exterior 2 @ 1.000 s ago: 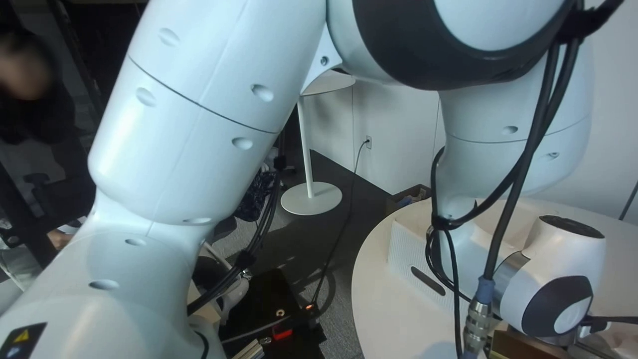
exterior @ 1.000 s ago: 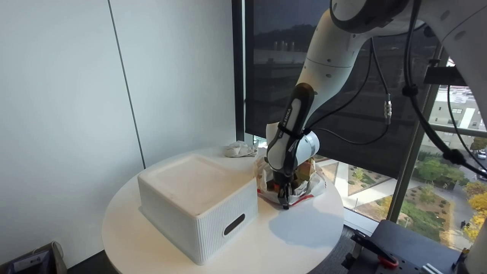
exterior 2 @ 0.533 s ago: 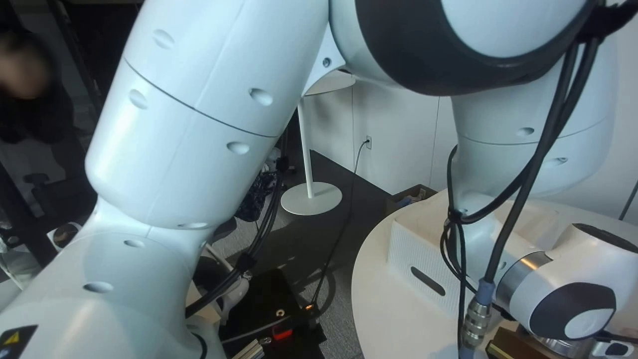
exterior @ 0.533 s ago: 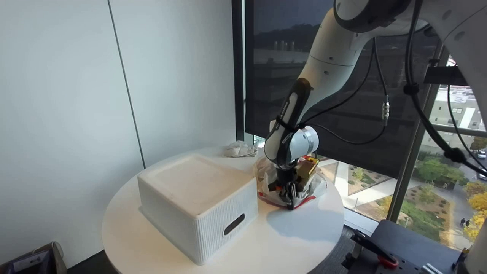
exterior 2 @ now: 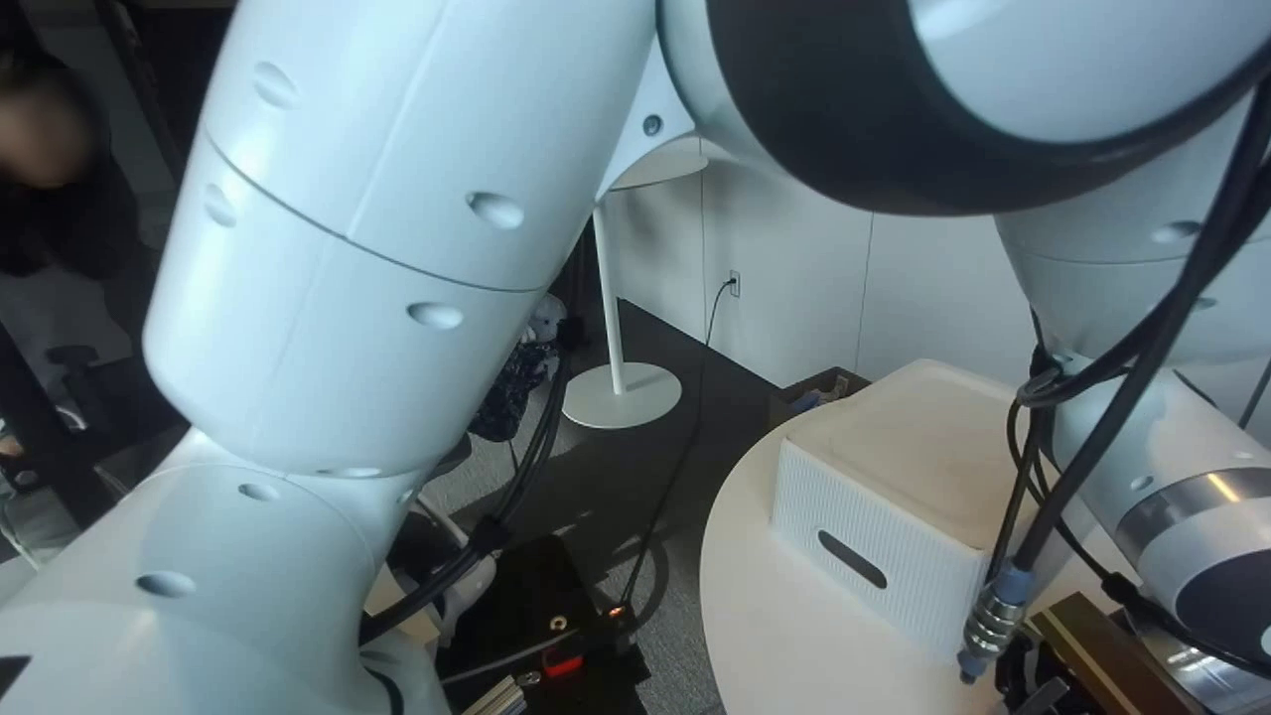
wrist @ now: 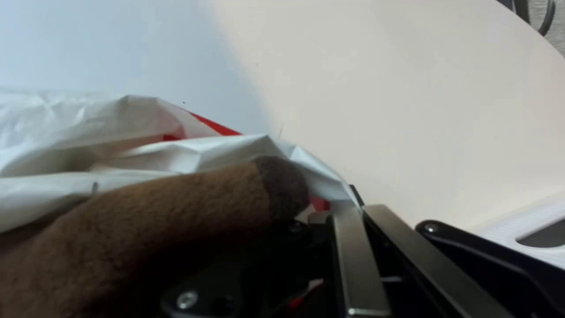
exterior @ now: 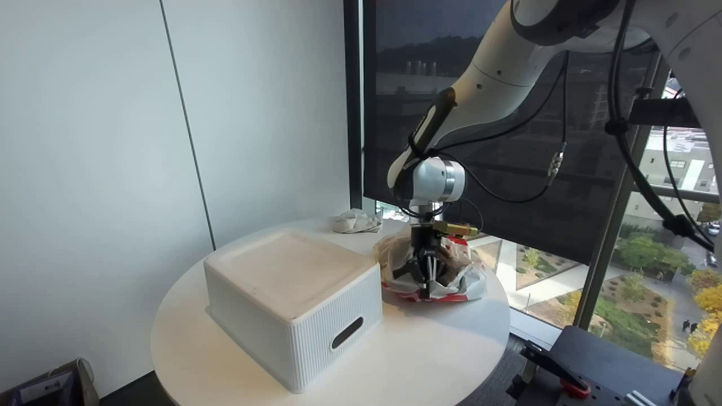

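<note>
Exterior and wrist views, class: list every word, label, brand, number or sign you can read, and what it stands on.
No text can be read.
Robot arm: any lettering on its dark strip is too small to read.
Plastic bag: red patches, but no legible letters.
Dark patch on the arm, cut by the picture edge: nothing readable.

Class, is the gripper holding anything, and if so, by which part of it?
The gripper appears closed on the white plastic bag, pinching it by its edge. In the wrist view, that edge runs into the grip.
</note>
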{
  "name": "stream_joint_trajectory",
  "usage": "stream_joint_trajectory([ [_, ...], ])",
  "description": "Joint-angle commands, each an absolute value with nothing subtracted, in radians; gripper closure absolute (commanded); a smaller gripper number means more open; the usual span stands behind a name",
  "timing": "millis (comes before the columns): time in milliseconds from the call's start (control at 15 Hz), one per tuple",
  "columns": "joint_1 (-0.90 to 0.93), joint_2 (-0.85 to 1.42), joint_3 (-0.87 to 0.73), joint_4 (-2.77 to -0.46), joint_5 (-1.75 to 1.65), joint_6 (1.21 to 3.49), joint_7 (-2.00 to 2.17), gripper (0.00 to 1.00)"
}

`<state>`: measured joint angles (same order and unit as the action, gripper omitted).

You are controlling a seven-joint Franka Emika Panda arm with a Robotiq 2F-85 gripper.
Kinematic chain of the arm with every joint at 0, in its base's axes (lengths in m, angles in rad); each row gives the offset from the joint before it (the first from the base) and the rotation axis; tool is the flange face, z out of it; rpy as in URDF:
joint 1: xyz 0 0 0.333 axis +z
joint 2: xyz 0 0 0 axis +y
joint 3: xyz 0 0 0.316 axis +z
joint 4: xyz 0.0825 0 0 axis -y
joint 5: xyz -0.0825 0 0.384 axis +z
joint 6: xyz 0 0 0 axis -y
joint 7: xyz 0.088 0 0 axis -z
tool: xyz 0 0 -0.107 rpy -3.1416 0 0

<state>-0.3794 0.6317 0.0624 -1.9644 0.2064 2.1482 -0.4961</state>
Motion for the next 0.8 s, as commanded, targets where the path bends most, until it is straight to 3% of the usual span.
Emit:
stream_joint_trajectory([
  [0, -0.431, 0.535, 0.086, -1.917, 0.380, 2.006, -0.534, 0.97],
  [400, -0.389, 0.290, 0.048, -1.937, 0.527, 2.029, -0.613, 0.97],
  [733, -0.331, 0.305, 0.012, -1.945, 0.529, 2.012, -0.595, 0.98],
])
